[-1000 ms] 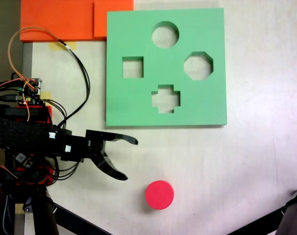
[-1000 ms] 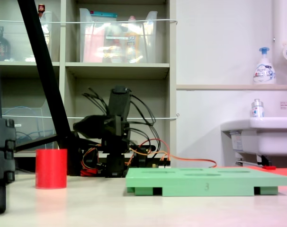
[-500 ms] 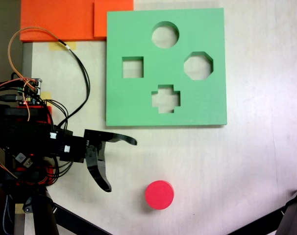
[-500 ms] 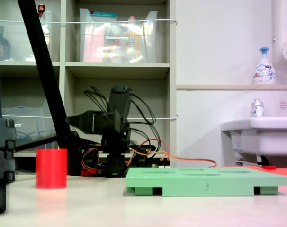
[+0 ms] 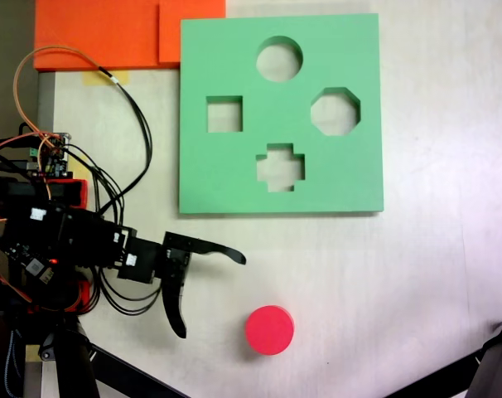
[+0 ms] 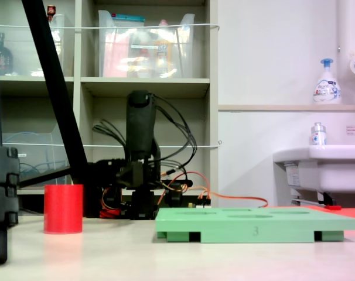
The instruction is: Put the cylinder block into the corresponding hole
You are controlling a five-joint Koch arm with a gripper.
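The red cylinder block [image 5: 269,330] stands upright on the pale table, seen from above near the bottom middle, and at the left in the side-on fixed view [image 6: 63,209]. The green foam board [image 5: 234,178] lies flat beyond it, its round cutout [image 5: 279,59] at the top, empty. From the side the board [image 6: 256,224] is a low slab at the right. My gripper [image 5: 212,295] is open wide, one finger pointing right, the other pointing down, a short way left of the cylinder and not touching it. In the side-on view the arm [image 6: 139,170] sits behind the cylinder.
Orange foam sheets [image 5: 110,33] lie at the top left of the table. Wires and a circuit board [image 5: 52,157] crowd the arm's base at the left. A black stand's legs [image 5: 483,373] cross the bottom corners. Shelves and a sink [image 6: 318,164] stand behind.
The arm has swung down and to the right toward the red cylinder and dropped lower. The gripper stays wide open. Cylinder and board have not moved.
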